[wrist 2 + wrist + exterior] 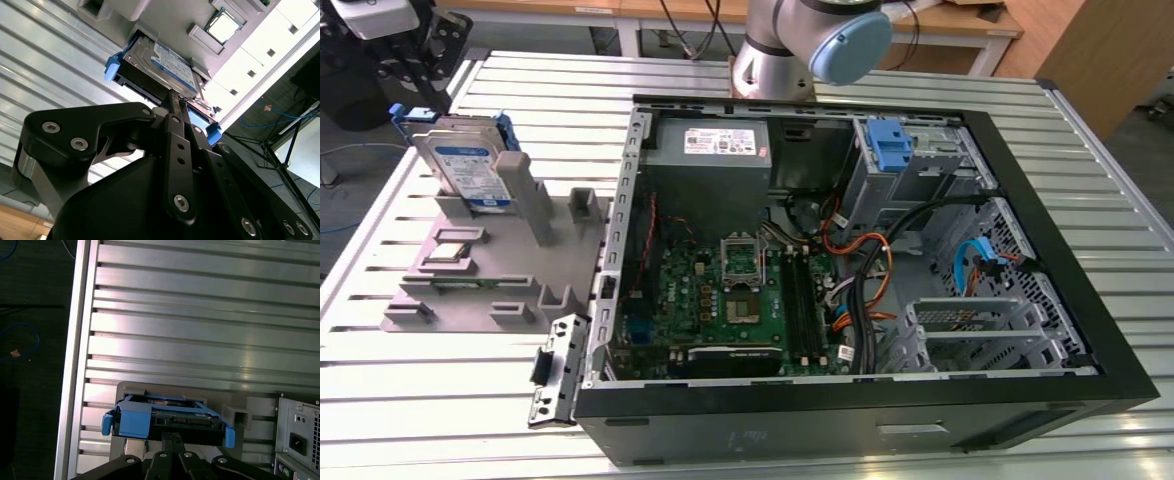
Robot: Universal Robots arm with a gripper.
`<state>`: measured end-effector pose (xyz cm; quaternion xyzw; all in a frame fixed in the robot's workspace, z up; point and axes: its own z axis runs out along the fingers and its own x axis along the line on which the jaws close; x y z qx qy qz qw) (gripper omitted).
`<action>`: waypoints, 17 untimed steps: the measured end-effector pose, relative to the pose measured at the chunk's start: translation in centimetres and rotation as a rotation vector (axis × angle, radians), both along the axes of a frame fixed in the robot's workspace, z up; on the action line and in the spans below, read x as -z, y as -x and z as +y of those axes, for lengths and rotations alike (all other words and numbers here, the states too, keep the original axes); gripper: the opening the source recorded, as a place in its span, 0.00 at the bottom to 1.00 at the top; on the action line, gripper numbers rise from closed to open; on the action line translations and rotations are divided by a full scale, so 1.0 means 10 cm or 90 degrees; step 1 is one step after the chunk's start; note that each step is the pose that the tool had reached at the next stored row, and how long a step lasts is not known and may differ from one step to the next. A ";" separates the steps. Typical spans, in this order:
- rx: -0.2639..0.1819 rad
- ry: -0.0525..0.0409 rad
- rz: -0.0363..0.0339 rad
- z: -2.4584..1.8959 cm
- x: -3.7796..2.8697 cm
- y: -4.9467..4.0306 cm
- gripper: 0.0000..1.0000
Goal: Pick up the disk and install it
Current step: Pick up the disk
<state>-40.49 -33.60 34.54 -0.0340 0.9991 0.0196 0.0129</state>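
Item: disk (464, 165), stood on edge in a slot of the grey holder (494, 270), on the table (427, 400) at the exterior view's left, far corner, well apart from the open case (1067, 330). Gripper (176, 97): placed at the disk's upper edge, fingers drawn close together with the tips against the blue carrier. Whether any thin part is pinched between them cannot be told. Installation: not yet done. Hazards, as judged: a hold on so narrow an edge is likely to be lost if the plastic carrier flexes or the tips slide off. If the disk is drawn out at a tilt, it could bind in the slot and the holder could be dragged with it. Loose cables (881, 255) are noted inside the case and could be snagged.
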 end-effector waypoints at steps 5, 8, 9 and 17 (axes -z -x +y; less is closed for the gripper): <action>-0.006 0.0000 0.0000 0.000 0.001 0.000 0.10; -0.031 0.0000 0.0000 0.000 0.003 0.000 0.10; -0.040 0.0000 0.0000 0.000 0.003 0.000 0.10; -0.121 0.0000 -0.0002 0.000 0.011 0.000 0.10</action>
